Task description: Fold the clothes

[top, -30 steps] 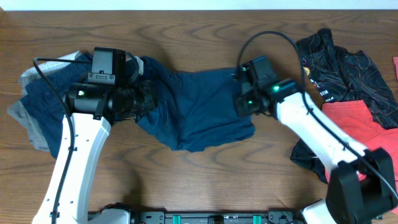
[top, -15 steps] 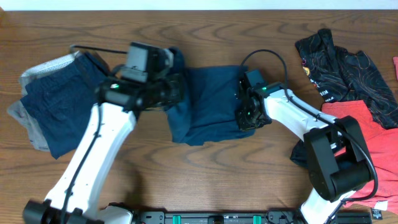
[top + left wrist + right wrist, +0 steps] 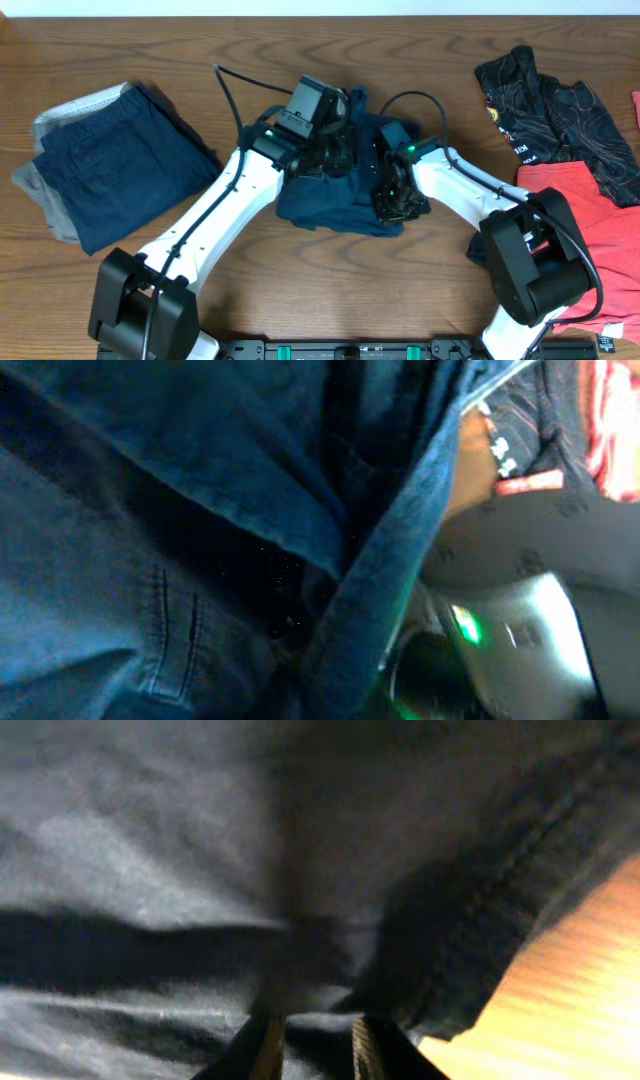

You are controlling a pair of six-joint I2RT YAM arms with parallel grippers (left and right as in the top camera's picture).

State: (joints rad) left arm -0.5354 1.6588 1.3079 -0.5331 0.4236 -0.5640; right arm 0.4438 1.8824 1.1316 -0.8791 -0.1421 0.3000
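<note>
Dark navy shorts (image 3: pixel 322 205) lie bunched and doubled over at the table's centre. My left gripper (image 3: pixel 335 158) is over their top edge, shut on a fold of the navy fabric; cloth (image 3: pixel 150 510) fills the left wrist view and hides the fingers. My right gripper (image 3: pixel 388 200) is at the shorts' right edge. Its fingertips (image 3: pixel 315 1042) are nearly closed on the dark fabric (image 3: pixel 150 850). The right arm's grey casing (image 3: pixel 520 620) shows close by in the left wrist view.
Folded navy shorts (image 3: pixel 110 165) lie on a grey garment (image 3: pixel 40 190) at the left. A black printed garment (image 3: pixel 545 100) and a red one (image 3: pixel 585 200) lie at the right. Bare wooden table (image 3: pixel 300 290) is in front.
My left gripper has swung right across the table, dragging the shorts' left part over their right part. The shorts are now narrower and bunched. My right gripper has shifted slightly down.
</note>
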